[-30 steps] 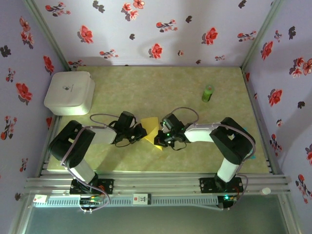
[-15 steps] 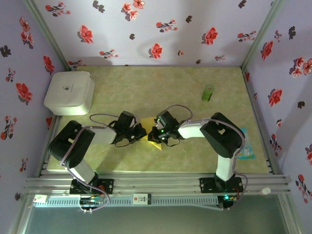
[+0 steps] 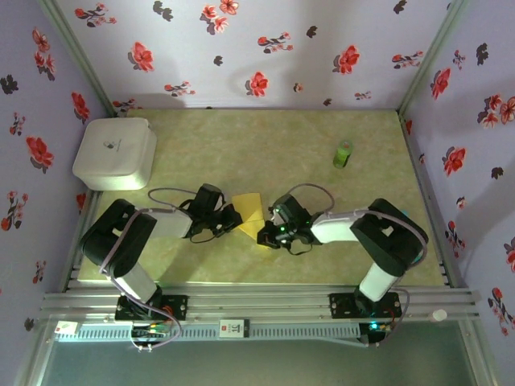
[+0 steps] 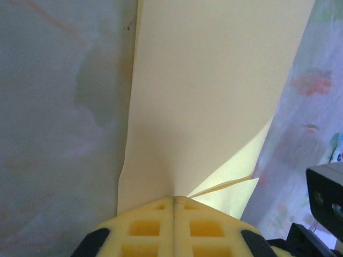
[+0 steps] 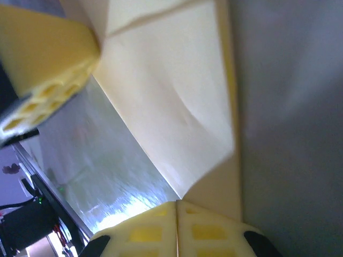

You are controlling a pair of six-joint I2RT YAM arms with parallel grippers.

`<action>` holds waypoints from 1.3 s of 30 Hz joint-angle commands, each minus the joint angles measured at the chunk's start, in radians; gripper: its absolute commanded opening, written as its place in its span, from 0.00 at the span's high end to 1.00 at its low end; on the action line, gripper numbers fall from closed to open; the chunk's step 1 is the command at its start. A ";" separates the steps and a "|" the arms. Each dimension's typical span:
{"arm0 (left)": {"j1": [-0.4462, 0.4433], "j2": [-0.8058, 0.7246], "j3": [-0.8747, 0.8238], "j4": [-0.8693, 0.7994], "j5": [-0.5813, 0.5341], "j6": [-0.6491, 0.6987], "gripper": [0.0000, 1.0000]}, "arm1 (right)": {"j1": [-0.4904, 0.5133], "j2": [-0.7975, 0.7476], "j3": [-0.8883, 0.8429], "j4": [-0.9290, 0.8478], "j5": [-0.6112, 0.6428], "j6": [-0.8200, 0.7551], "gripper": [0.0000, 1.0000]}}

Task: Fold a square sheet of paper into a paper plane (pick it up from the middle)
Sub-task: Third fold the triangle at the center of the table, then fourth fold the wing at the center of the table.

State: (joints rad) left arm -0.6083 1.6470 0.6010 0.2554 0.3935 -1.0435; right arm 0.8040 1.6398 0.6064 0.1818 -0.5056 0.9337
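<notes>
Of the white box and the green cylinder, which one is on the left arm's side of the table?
The white rounded box, in the far left corner; the small green cylinder stands far right.

I see my right arm (image 3: 378, 233) swung back out to the right after leaning in over the centre half a second ago. The right gripper (image 3: 268, 233) now sits farther right. More of the square sheet of paper (image 3: 248, 211) shows from above again.
</notes>
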 commanded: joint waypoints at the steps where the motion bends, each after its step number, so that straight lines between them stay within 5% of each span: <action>1: 0.001 0.004 -0.038 -0.084 -0.061 0.004 1.00 | 0.000 -0.050 -0.055 -0.106 0.027 -0.049 0.92; 13: -0.009 -0.045 -0.064 -0.067 -0.072 -0.054 1.00 | -0.056 -0.265 -0.091 -0.186 0.091 -0.077 0.89; 19: -0.113 -0.193 -0.121 -0.039 -0.246 -0.215 1.00 | -0.064 -0.287 0.006 -0.353 0.265 -0.123 0.76; 26: -0.104 -0.386 -0.065 -0.284 -0.349 -0.095 0.71 | -0.053 -0.178 0.113 -0.312 0.226 -0.125 0.66; 30: -0.013 -0.435 -0.067 -0.347 -0.269 -0.020 0.65 | -0.037 -0.097 0.179 -0.312 0.223 -0.144 0.64; 39: 0.136 -0.389 -0.109 -0.176 0.025 0.024 0.58 | -0.020 -0.021 0.250 -0.330 0.267 -0.127 0.66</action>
State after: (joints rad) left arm -0.4957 1.2259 0.5072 0.0170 0.2920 -1.0603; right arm 0.7727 1.6081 0.8310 -0.1265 -0.2802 0.8112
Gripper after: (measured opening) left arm 0.419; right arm 0.340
